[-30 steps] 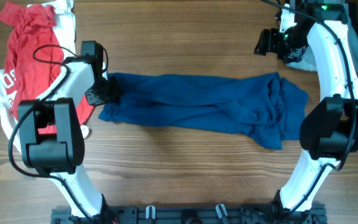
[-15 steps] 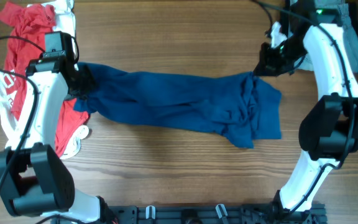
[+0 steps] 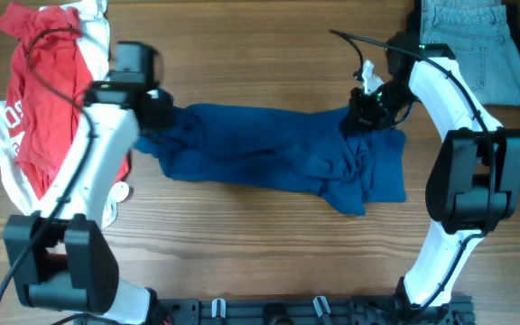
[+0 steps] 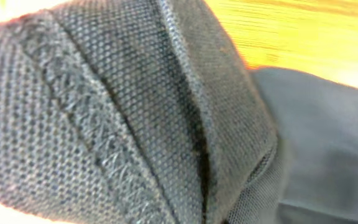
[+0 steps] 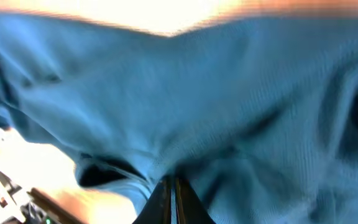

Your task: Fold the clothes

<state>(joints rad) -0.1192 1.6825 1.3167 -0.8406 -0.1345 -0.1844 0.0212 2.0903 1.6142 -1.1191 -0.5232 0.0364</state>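
As the left gripper [image 3: 156, 116] and right gripper [image 3: 361, 113] pinch the shirt [image 3: 260, 149] at nine and three o'clock, flattening seems underway. Next, pull taut.

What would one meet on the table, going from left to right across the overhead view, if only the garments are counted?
red shirt → dark blue shirt → jeans

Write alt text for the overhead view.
A crumpled dark blue shirt lies across a wooden table, its ends pinched by the left gripper and right gripper. A red shirt lies far left, jeans top right.
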